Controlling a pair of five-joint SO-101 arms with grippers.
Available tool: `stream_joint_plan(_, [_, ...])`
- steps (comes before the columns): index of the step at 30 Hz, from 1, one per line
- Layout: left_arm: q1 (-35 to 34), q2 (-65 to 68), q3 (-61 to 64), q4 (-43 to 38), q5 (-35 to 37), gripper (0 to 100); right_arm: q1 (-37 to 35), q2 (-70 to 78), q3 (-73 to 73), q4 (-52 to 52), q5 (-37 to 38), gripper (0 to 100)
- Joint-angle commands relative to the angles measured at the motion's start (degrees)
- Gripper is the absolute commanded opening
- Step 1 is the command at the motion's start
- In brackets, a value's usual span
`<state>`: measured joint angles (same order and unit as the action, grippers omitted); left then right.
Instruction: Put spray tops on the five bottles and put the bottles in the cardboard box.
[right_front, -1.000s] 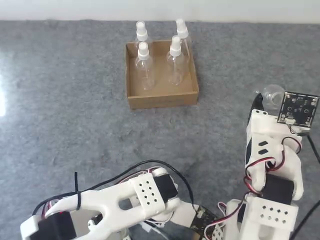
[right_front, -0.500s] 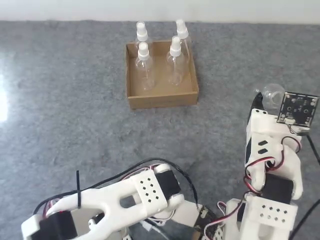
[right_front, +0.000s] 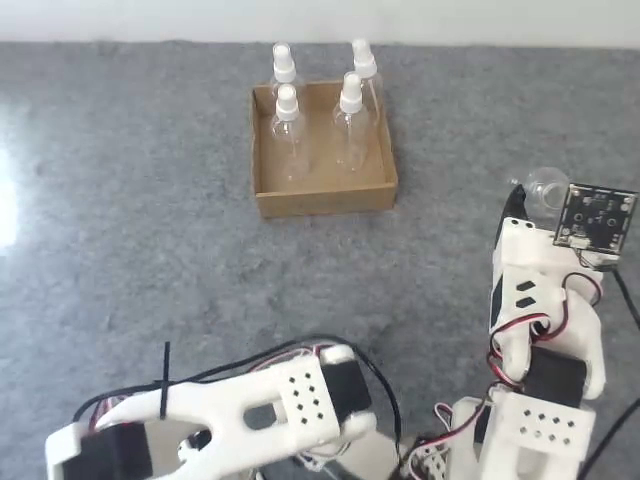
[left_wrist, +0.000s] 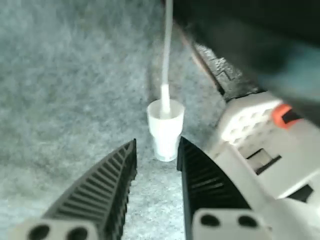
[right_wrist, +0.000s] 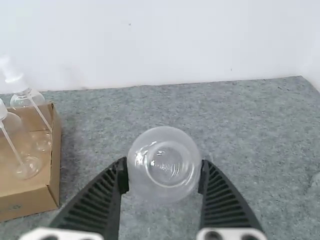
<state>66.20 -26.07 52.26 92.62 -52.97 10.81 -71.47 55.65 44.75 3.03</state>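
My right gripper is shut on a clear bottle with no spray top, seen bottom-on; from above that bottle pokes out past the right arm at mid-right. A white spray top with its thin tube rising from it stands on the grey mat just beyond the tips of my left gripper, whose fingers are open and empty. The left arm lies low at the near edge. The cardboard box at the far middle holds several capped bottles.
Grey mat covers the table, with open room left of the box and between box and arms. A white wall runs behind the far edge. Part of the robot's base and cables crowd beside the spray top.
The left arm has slid slightly rightward and nearer the bottom edge. The right arm, its bottle and the box are unmoved.
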Motion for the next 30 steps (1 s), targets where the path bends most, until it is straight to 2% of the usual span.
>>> stream_joint_plan(1, [4.57,-1.76,2.42,-3.87,-0.62,13,0.66,-1.1,-2.37,-1.63,-0.18,7.4])
stream_joint_plan(9, [5.19,-1.67,3.3,-4.92,-0.62,13,0.66,-1.1,-2.29,-1.63,-0.18,7.4])
stream_joint_plan(15, [5.1,-1.67,10.07,-13.98,-0.44,13,0.66,-1.1,-2.29,-1.63,-0.18,7.4])
stream_joint_plan(19, [5.01,-1.67,9.54,-13.1,-0.44,13,0.66,-1.1,-2.29,-1.63,-0.18,7.4])
stream_joint_plan(24, [-1.49,-1.67,9.71,-13.54,-0.44,12,0.66,-1.1,-2.29,-1.63,-0.18,7.4])
stream_joint_plan(30, [-8.0,-1.76,11.91,-16.62,-0.35,1,0.66,-1.1,-2.29,-1.63,-0.18,7.4])
